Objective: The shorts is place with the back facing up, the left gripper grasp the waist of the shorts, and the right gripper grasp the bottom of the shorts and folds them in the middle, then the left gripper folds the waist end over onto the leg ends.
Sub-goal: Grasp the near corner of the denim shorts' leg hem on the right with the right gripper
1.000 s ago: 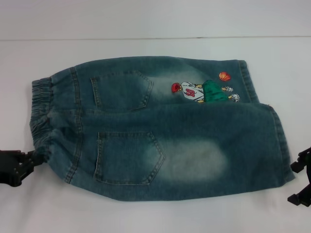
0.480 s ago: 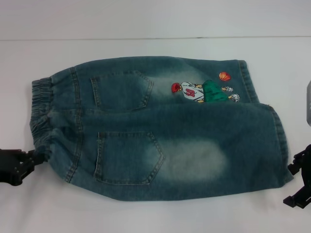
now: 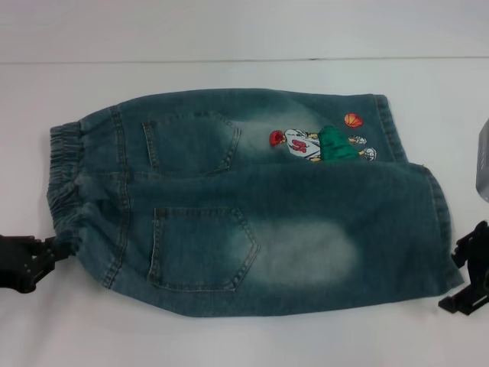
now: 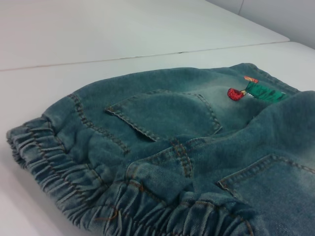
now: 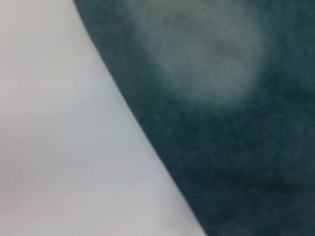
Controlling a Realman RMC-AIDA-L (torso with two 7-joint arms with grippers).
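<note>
The shorts (image 3: 252, 199) lie flat on the white table with the back up, showing two patch pockets and the cartoon embroidery (image 3: 321, 144). The ruffled waist (image 3: 65, 183) is at the left and the bottom of the shorts (image 3: 439, 222), the leg ends, at the right. My left gripper (image 3: 52, 248) sits at the waist's near corner and touches it. The left wrist view shows the waist (image 4: 74, 182) close up. My right gripper (image 3: 462, 279) is open, its fingers on either side of the near hem corner. In the right wrist view the denim (image 5: 221, 98) fills most of the picture.
The white table (image 3: 229, 336) runs all around the shorts, with a seam line (image 3: 229, 60) across the back. A grey object (image 3: 483, 160) juts in at the right edge, above the right gripper.
My right gripper has shifted slightly down and left, closer to the near leg hem. A grey object has come into view at the right edge. The left gripper and shorts have not moved.
</note>
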